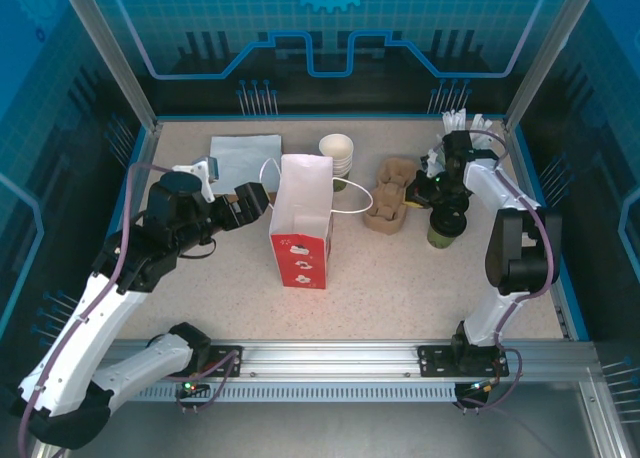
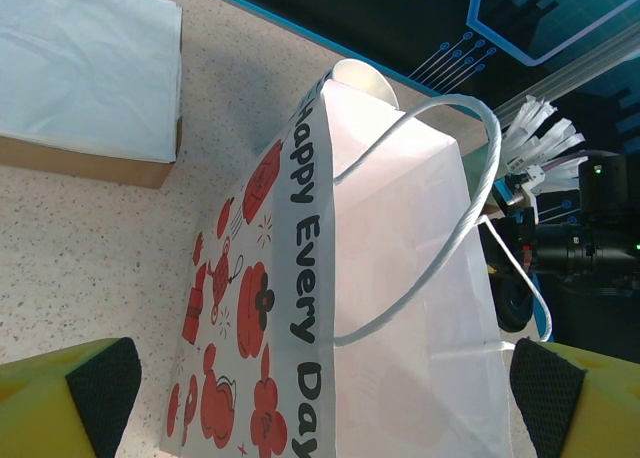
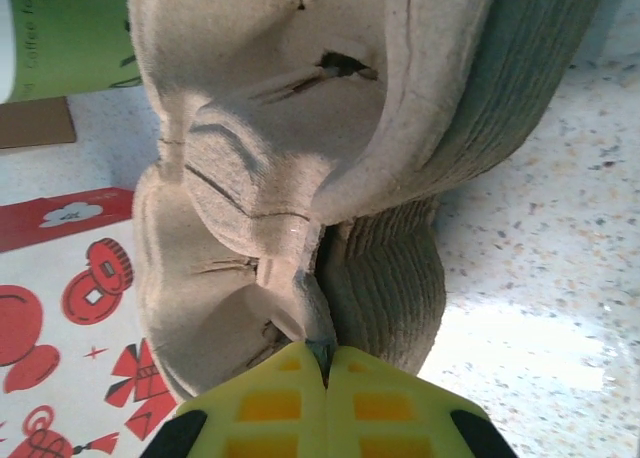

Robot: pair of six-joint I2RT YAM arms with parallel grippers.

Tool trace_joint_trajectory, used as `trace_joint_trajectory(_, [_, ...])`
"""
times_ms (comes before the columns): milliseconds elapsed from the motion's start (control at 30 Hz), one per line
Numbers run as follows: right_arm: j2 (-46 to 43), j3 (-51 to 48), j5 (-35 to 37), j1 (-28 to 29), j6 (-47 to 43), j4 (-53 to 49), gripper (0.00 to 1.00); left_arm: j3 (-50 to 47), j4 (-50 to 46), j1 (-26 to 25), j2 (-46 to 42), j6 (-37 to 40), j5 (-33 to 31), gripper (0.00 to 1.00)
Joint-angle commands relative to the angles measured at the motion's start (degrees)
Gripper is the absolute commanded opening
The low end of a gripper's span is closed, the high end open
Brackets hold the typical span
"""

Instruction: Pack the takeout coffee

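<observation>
Update: small dark-green, white-rimmed paper cup (image 1: 338, 158) sat just behind the white-and-red paper bag (image 1: 300, 223). Looked light and crushable, so I figured on gripping mid-wall, gently. My left gripper (image 1: 258, 200) gaped wide; right gripper (image 3: 325, 363) pinched the brown pulp tray (image 3: 270, 178).

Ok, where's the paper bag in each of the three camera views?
Top external: paper bag, upright mid-table between the arms.
Left wrist: bag centre frame, white handle loop across it.
Right wrist: bag's red print, lower-left corner, beyond the cardboard cup carrier.
Shared landmark: the speckled tabletop.
</observation>
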Motion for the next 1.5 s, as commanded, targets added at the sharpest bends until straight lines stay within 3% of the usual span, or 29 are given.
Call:
trace_joint_trajectory(0, [-0.1,-2.0,-6.0,0.3,4.0,4.2,0.00,2.2,1.5,-0.4,0.1,1.9,1.6,0.99])
trace_joint_trajectory(233, [-1.7,-4.6,-9.5,0.0,7.3,6.6,0.00,4.2,3.6,-0.5,1.5,5.6,6.9,0.99])
trace_joint_trajectory(533, [-3.6,-7.7,-14.3,-1.4,10.8,8.9,0.00,6.9,4.5,-4.7,2.5,11.7,6.4,0.91])
trace_joint_trajectory(800, [-5.6,-8.3,-16.6,-2.5,12.0,10.3,0.00,10.2,3.7,-11.6,6.3,15.7,1.2,0.89])
trace_joint_trajectory(1200, [-6.1,-12.0,-18.7,-4.1,12.5,12.1,0.00,13.2,3.3,-15.7,9.3,19.3,-3.1,0.88])
trace_joint_trajectory(1467, [-8.5,-14.7,-21.3,-6.5,14.2,14.1,0.00,19.1,1.2,-24.3,15.0,26.2,-10.0,0.87])
